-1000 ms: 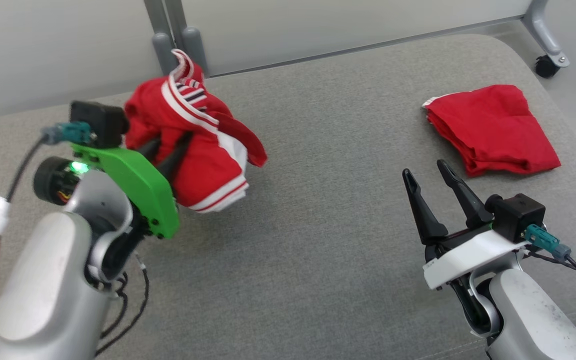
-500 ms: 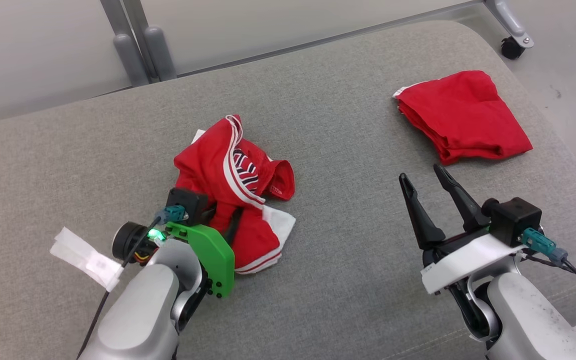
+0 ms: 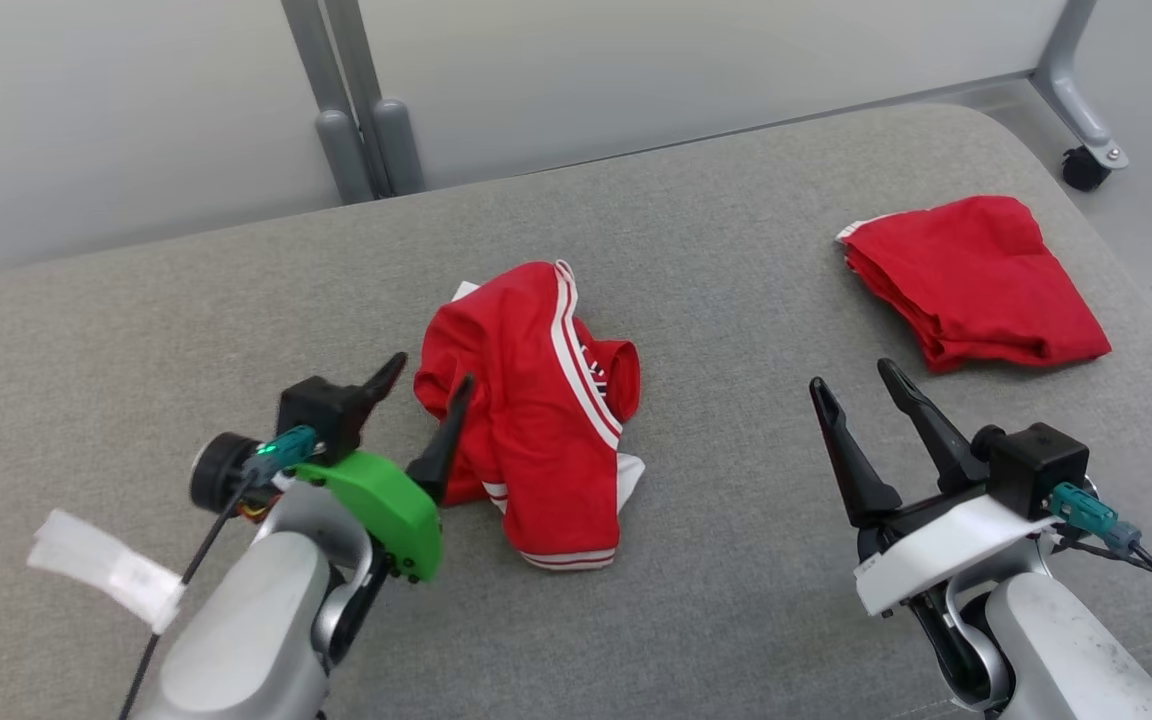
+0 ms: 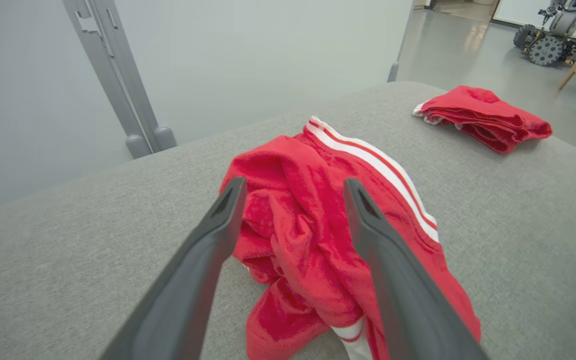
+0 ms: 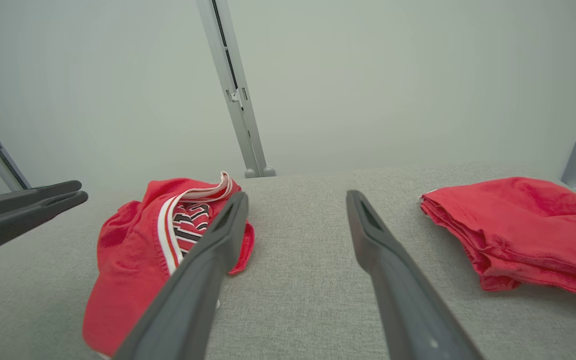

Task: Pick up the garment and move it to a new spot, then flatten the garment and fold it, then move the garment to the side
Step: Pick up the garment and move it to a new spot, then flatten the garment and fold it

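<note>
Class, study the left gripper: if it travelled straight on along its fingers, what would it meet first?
The crumpled red striped garment, lying just ahead between the left gripper's open fingers. How near it is cannot be told for certain.

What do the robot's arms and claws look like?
Both arms have silver-grey shells and two long, dark, tapered fingers. The left claw sits on a green plate, the right claw on a white plate. Each wrist carries a black camera box with a teal plug and black cable.
</note>
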### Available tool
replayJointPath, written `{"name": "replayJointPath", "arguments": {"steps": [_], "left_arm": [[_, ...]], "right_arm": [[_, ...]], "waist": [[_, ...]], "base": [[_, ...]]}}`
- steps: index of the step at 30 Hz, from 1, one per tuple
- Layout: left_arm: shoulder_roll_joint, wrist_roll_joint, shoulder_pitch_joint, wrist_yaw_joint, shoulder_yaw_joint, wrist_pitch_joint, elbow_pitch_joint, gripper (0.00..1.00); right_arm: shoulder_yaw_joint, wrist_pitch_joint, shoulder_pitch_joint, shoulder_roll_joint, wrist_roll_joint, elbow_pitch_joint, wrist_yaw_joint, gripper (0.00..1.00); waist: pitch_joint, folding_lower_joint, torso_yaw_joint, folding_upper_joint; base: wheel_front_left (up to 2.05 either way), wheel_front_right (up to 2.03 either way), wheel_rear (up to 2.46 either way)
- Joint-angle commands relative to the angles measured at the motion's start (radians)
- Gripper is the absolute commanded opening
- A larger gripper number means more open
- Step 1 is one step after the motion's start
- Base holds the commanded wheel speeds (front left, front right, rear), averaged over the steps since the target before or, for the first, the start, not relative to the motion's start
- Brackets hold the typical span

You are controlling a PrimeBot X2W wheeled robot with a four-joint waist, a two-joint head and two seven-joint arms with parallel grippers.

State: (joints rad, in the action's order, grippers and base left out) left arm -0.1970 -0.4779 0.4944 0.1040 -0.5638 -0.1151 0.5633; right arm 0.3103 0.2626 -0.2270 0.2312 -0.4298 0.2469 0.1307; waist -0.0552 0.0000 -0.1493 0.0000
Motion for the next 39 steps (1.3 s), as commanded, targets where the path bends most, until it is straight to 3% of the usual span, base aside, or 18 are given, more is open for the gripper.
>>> {"name": "replayJointPath", "arguments": {"steps": [1, 6, 12, 16, 25, 39], "left_arm": [[-0.029, -0.002, -0.034, -0.027, 0.023, -0.019, -0.034, 1.00], [-0.092, -0.044, -0.164, -0.113, 0.104, -0.059, -0.171, 1.00], [-0.120, -0.086, -0.335, -0.214, 0.213, -0.125, -0.323, 1.00], [-0.124, -0.065, -0.416, -0.240, 0.258, -0.145, -0.392, 1.00], [-0.086, 0.022, -0.500, -0.218, 0.336, -0.151, -0.397, 1.00], [-0.019, 0.096, -0.501, -0.155, 0.404, -0.150, -0.380, 1.00]], "right_arm": [[-0.001, 0.003, 0.017, 0.003, -0.006, -0.003, 0.000, 1.00], [-0.011, 0.003, 0.041, 0.002, -0.004, -0.014, 0.000, 1.00], [-0.045, 0.003, 0.070, -0.002, 0.007, -0.037, 0.000, 1.00], [-0.074, 0.003, 0.090, -0.002, 0.024, -0.045, 0.000, 1.00], [-0.124, 0.003, 0.120, -0.013, 0.053, -0.031, 0.000, 1.00], [-0.097, 0.003, 0.098, -0.005, 0.045, -0.010, 0.000, 1.00]], "waist": [[0.034, 0.0000, 0.036, 0.0000], [0.048, 0.0000, 0.058, 0.0000], [0.056, 0.0000, 0.078, 0.0000], [0.057, 0.0000, 0.091, 0.0000], [0.056, 0.0000, 0.098, 0.0000], [0.059, 0.0000, 0.100, 0.0000]], "base": [[0.00, 0.00, 0.00], [0.00, 0.00, 0.00], [0.00, 0.00, 0.00], [0.00, 0.00, 0.00], [0.00, 0.00, 0.00], [0.00, 0.00, 0.00]]}}
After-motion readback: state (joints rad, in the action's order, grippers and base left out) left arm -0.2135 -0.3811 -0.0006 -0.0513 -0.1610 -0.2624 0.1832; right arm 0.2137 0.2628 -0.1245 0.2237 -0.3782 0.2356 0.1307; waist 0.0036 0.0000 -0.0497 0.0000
